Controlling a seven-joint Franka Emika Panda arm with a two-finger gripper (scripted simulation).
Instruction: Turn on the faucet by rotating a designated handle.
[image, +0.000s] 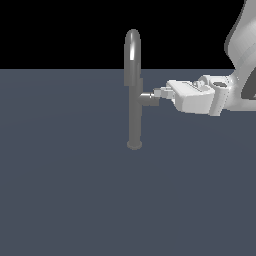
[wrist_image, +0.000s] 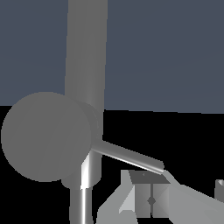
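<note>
The faucet (image: 134, 115) is a tall grey column on a round base with an arched spout at its top; its column (wrist_image: 85, 52) also fills the wrist view. The handle (image: 148, 98) is a short stub on the column's side toward the exterior view's right. The wrist view faces the handle's round end (wrist_image: 46, 135), from which a thin lever rod (wrist_image: 131, 156) slants out. My gripper (image: 157, 93) reaches in level from the right, fingers shut together with nothing between them. In the wrist view the gripper (wrist_image: 149, 178) sits right at the rod's tip; whether they touch I cannot tell.
The faucet stands on a flat dark blue-grey floor (image: 75, 200). My white arm (image: 240, 60) comes in from the exterior view's upper right. Nothing else is in view.
</note>
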